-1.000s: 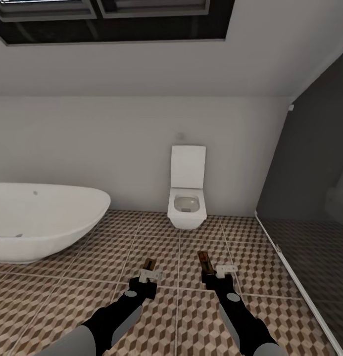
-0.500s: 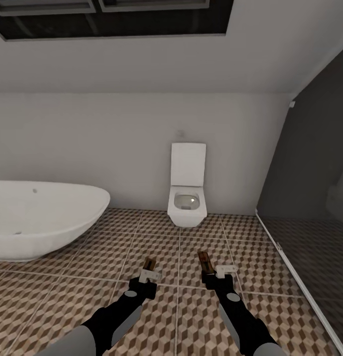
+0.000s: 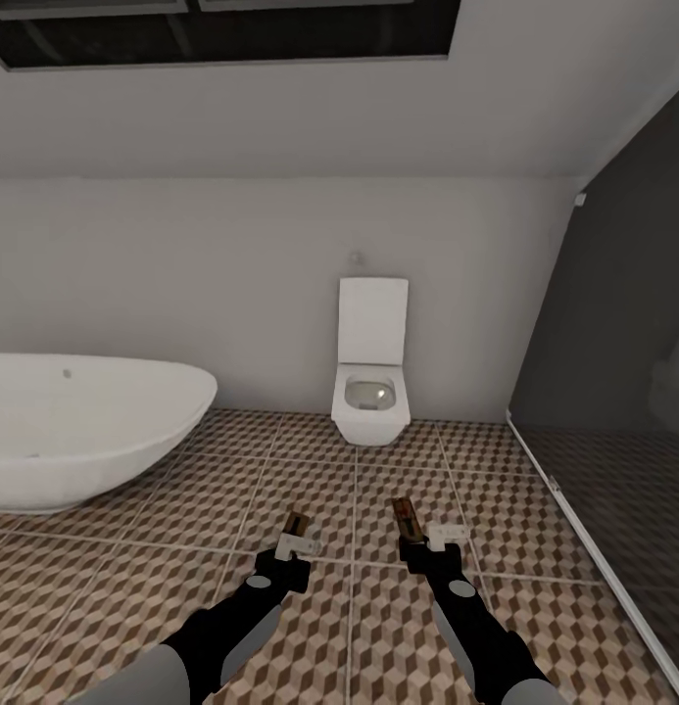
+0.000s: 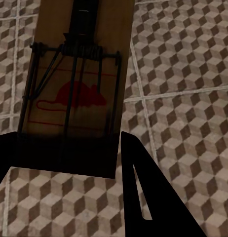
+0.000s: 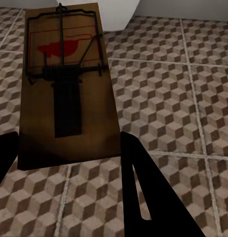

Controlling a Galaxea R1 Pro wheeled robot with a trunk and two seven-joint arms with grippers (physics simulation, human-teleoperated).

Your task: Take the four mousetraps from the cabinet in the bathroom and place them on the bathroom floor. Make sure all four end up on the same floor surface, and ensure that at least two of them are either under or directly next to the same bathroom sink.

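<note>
Two mousetraps are held out in front of me above the bathroom floor [image 3: 310, 470]. My left gripper [image 3: 294, 544] is shut on one mousetrap [image 3: 299, 524], a tan board with a dark spring and a red mouse mark [image 4: 77, 89]. To its right, my right gripper [image 3: 413, 540] is shut on a second mousetrap [image 3: 405, 515], whose red mark and wire bar point away from the wrist [image 5: 64, 84]. Both boards jut forward from the fingers, a little above the cube-patterned tiles. The cabinet and the sink are out of view.
A white oval bathtub [image 3: 74, 431] stands at the left. A square white toilet [image 3: 372, 392] hangs on the far wall straight ahead. A dark glass shower screen [image 3: 613, 392] with a floor rail runs along the right. Open tiled floor lies between them.
The whole picture has shifted slightly upward, so the camera has moved. Both arms keep the same pose, each still holding its mousetrap.
</note>
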